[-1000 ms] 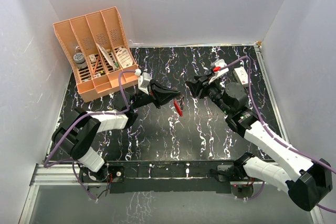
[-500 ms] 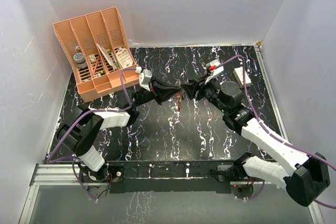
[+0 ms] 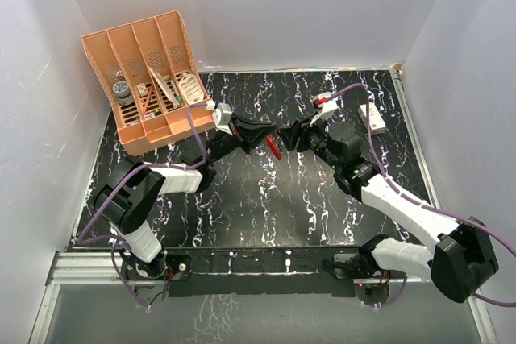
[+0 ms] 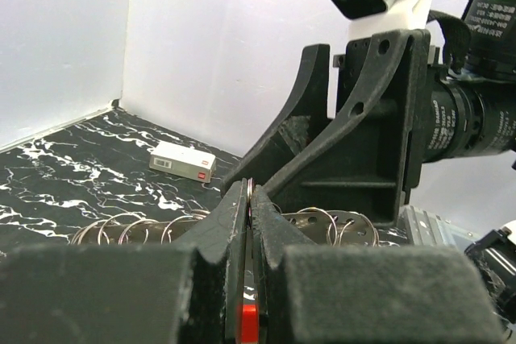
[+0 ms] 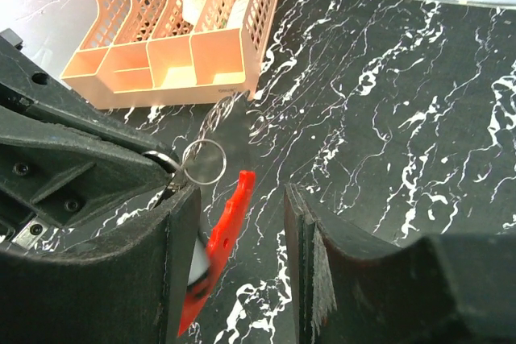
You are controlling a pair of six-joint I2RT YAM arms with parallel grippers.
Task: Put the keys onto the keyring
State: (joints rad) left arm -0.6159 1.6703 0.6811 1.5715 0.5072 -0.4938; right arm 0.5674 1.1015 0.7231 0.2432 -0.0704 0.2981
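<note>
Looks like a handover, with both tips brought nearly together over the table (image 3: 242, 199), just above the centre of the top view. Clamped fully shut on the keyring (image 3: 274, 149) with the left gripper (image 3: 264, 136), leaving the red crescent hanging below the tips and the thin loop poking out past the pinched fingers (image 4: 218, 231) in the left wrist view. About half open on the right gripper (image 3: 292, 136), with nothing visibly gripped. Red crescent in that gap, close against the finger (image 5: 173, 271) at lower left of the right wrist view; cannot tell whether touching. No keys to be made out in any view, so impossible to say whether any are on the loop. Next, probably: pinch the keyring in the right fingers and open the left gripper to hand it over. Calls for fine alignment.
</note>
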